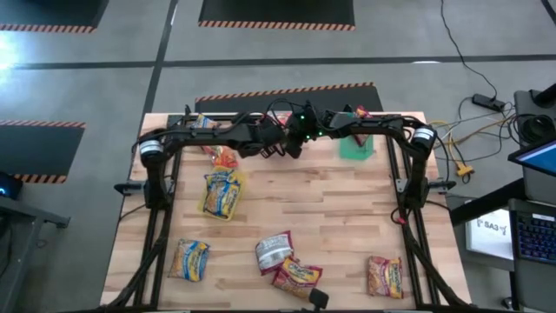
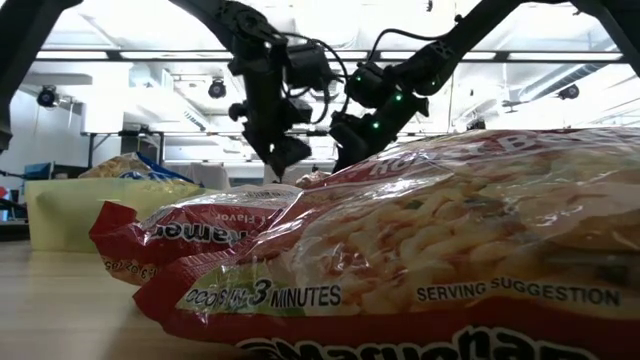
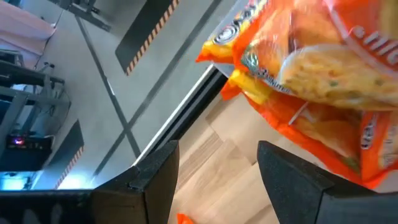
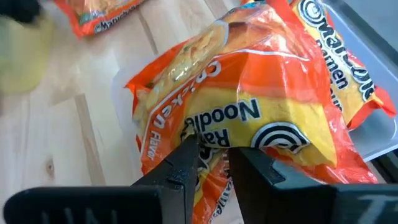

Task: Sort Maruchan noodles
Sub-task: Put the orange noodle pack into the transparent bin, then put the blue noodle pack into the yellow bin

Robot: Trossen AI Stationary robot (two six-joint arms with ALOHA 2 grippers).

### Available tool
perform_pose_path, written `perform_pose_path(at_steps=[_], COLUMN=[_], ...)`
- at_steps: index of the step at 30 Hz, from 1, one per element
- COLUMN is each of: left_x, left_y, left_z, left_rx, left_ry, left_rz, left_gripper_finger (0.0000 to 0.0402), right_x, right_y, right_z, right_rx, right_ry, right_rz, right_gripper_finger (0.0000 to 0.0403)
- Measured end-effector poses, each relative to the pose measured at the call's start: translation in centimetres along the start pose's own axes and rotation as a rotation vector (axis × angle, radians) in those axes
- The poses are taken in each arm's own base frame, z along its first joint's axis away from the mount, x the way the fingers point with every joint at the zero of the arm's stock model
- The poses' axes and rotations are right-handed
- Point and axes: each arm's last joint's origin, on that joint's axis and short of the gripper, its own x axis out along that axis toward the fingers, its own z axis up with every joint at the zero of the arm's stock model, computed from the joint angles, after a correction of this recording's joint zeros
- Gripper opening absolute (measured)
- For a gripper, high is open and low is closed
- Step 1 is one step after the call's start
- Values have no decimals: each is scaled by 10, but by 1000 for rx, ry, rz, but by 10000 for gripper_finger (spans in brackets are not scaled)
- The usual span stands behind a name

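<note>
At the table's far middle both arms meet. My right gripper [image 4: 214, 149] is shut on an orange Maruchan noodles packet [image 4: 249, 87] that lies over a clear tub [image 4: 376, 134] with a second orange packet [image 4: 339, 56] behind it. My left gripper [image 3: 217, 149] stands open beside them with nothing between its fingers; the orange packets [image 3: 323, 74] show just beyond it. In the low view the left gripper [image 2: 280, 155] and the right gripper [image 2: 345, 150] hang side by side above the table. More packets lie spread over the table [image 1: 347, 217]. My right gripper pinches the orange packet between its two fingers at the crinkled edge [image 4: 214, 132] below the lettering. The fingers come slanting down from the table's right side. The packet bulges up ahead of the fingers, over the clear tub; whether it is lifted clear I cannot tell.
A green tub [image 1: 356, 145] stands at the far right, and a yellow tub [image 1: 222, 193] with packets at the left middle. An orange packet [image 1: 222, 156] lies far left. Near the front edge lie a yellow packet [image 1: 189, 259], a silvery one [image 1: 273, 251] and two red ones [image 1: 297, 276] [image 1: 385, 276].
</note>
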Motion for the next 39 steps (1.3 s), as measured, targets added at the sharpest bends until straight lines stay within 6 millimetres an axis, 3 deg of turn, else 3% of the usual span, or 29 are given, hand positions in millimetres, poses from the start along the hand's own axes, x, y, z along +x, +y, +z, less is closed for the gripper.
perform_pose_path(at_steps=[9, 16, 21, 27, 32, 39], left_x=[-24, -46, -76, -120, -157, -202], left_y=[11, 19, 19, 7, -9, -29], left_z=[-17, -58, -90, -118, -134, -173], left_rx=[-26, -163, -248, -287, -286, -304], left_ry=[9, -12, -73, -212, -304, -244], left_rz=[-7, -13, -82, -232, -385, -653], left_gripper_finger=[201, 201, 201, 201, 201, 201], right_x=[-15, -41, -58, -73, -82, -100], right_y=[2, 6, 17, 49, 87, 142], right_z=[-2, 4, 0, -3, -10, -36], right_rx=[-4, 5, 49, 9, -42, -108], right_ry=[70, 84, 165, 209, 221, 263], right_rz=[3, 6, 110, 232, 301, 372], right_gripper_finger=[88, 84, 76, 75, 75, 75])
